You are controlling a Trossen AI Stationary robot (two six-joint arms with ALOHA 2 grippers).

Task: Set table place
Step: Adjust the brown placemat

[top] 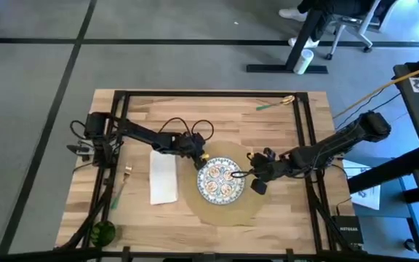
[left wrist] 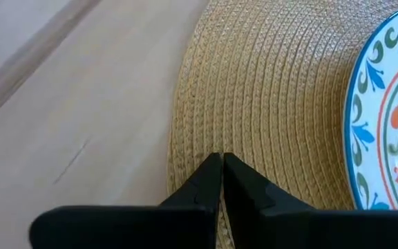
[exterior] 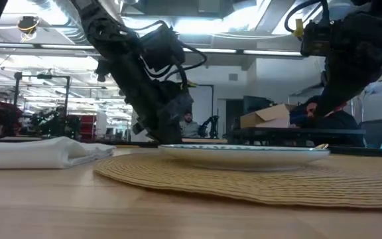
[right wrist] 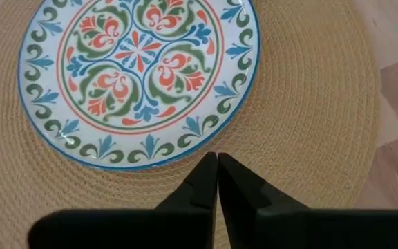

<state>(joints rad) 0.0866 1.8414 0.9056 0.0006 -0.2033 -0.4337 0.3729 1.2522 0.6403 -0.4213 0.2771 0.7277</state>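
The round tan placemat (top: 228, 211) lies on the wooden table (top: 195, 109), toward its near edge. A patterned plate (top: 220, 180) rests on the mat's middle. My left gripper (top: 200, 159) is shut, its tips (left wrist: 222, 159) low over the placemat (left wrist: 268, 90) just left of the plate (left wrist: 392, 104). My right gripper (top: 247, 175) is also shut, its tips (right wrist: 217, 158) above the mat (right wrist: 309, 138) beside the plate's right rim (right wrist: 185, 149). Nothing is between either pair of fingers. My left gripper slants down from the table's left with shut fingers, close over the placemat's left part near its rim (left wrist: 185, 166). In the low view it reaches down to mat level (exterior: 156, 136) behind the plate. I cannot tell whether it touches the mat.
A folded white napkin (top: 164, 177) lies left of the mat. Farther left is a utensil with a green handle (top: 121, 185), and another lies at the far right (top: 275, 103). A green round thing (top: 102, 233) sits at the near left corner. A black frame (top: 209, 93) edges the table.
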